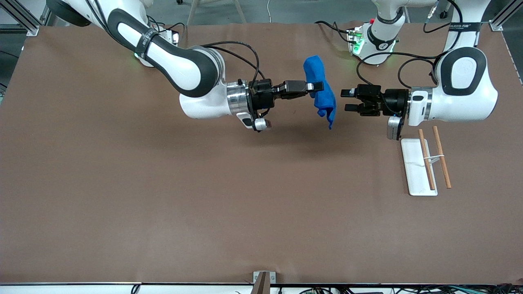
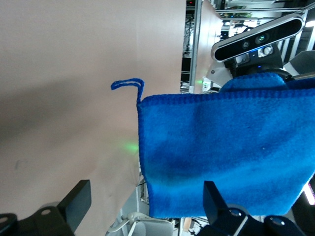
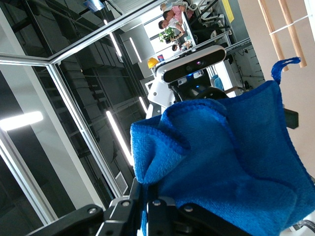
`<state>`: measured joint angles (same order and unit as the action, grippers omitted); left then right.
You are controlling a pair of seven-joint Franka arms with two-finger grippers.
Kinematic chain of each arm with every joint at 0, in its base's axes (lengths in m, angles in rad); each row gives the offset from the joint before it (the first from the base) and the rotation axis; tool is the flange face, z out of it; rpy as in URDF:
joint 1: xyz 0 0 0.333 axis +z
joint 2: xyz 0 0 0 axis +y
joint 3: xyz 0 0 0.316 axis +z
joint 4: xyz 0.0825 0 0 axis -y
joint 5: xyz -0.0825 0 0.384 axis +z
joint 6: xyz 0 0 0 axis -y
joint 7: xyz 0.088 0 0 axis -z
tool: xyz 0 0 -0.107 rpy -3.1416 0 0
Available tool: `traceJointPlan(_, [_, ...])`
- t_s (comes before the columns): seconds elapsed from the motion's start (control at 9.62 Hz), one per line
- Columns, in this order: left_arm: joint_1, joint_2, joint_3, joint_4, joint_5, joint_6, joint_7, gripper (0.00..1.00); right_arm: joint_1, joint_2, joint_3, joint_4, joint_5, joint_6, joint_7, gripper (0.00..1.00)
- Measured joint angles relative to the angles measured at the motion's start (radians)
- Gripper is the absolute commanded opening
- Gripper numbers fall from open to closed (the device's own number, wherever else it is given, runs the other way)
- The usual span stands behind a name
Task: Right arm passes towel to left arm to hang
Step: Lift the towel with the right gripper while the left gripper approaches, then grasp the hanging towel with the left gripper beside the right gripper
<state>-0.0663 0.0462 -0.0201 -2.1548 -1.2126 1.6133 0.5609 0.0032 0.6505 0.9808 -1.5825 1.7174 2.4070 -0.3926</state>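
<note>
Towel [image 1: 320, 90]: front view shows it pinched aloft by the right hand [image 1: 318, 86], hanging long-axis down over the desk [image 1: 163, 196]; the left hand [image 1: 347, 100], spread, faces it just beside.

Left wrist view: fuzzy microfibre sheet, stitched hem, thin loop [image 2: 129, 85], between spread fingers [image 2: 78, 199].

Right wrist view: bunched folds clamped.

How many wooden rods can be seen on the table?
2. One wooden rod lies across the white tray at the left arm's end of the table. The other wooden rod lies beside it, along the tray's edge. None seems hidden.
</note>
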Motion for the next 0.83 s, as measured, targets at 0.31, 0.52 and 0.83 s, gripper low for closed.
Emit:
traceJointPlan(0.31, [0.001, 0.018, 0.015, -0.078, -0.206, -0.072, 0.153, 0.95, 0.002, 0.003, 0.000, -0.002, 0.003, 0.002, -0.011, 0.01])
traceJointPlan(0.52, [0.002, 0.033, 0.051, -0.112, -0.293, -0.153, 0.226, 0.94, 0.003, 0.007, 0.000, -0.003, 0.003, 0.003, -0.012, 0.01])
traceJointPlan(0.83, [-0.003, 0.045, 0.053, -0.192, -0.399, -0.170, 0.332, 0.90, 0.009, 0.007, 0.001, -0.003, 0.003, 0.003, -0.012, 0.01])
